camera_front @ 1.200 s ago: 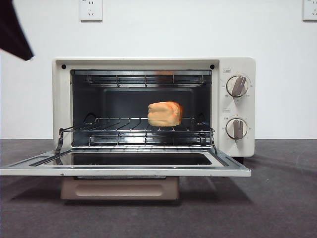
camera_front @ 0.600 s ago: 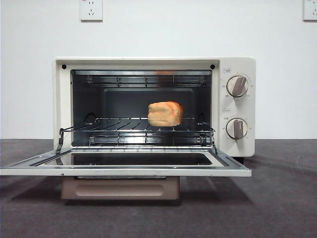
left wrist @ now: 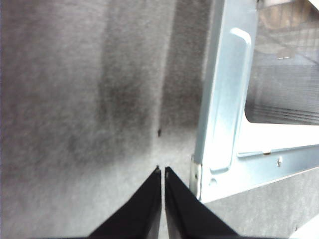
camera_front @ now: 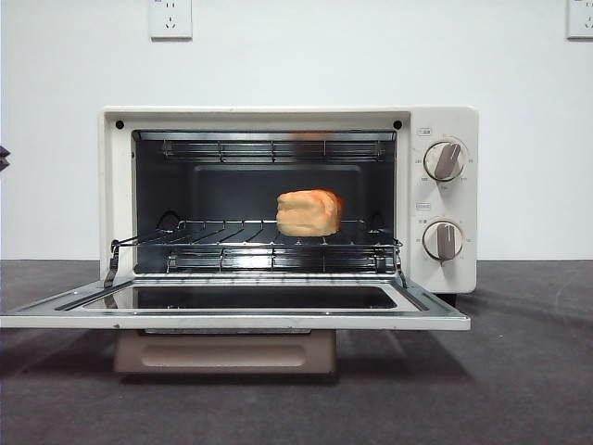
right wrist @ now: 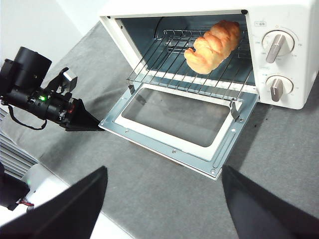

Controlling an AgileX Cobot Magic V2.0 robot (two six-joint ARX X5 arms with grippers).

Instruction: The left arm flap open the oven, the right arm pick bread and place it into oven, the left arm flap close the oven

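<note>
The cream-white oven point(camera_front: 445, 125) stands with its door point(camera_front: 232, 321) flapped down flat. The golden-orange bread point(camera_front: 309, 212) lies on the wire rack inside, towards the knob side; the right wrist view shows the bread point(right wrist: 212, 46) on the rack too. My left gripper point(left wrist: 161, 171) is shut and empty, low over the grey table, just beside the outer corner of the door point(left wrist: 224, 99). From the right wrist, the left gripper point(right wrist: 92, 120) points at that door corner point(right wrist: 107, 124). My right gripper point(right wrist: 163, 172) is open and empty, held high and back from the oven point(right wrist: 279, 15).
The pinkish handle point(camera_front: 222, 352) hangs under the lowered door. Two knobs point(camera_front: 444, 160) sit on the oven's right panel. Wall sockets point(camera_front: 170, 19) are on the white wall behind. The left arm's black camera body point(right wrist: 27, 84) sits over the table's left side.
The black arm at the front view's top left corner dropped out of sight, and now only a tiny dark tip shows at the left edge. Oven, door and bread have not moved.
</note>
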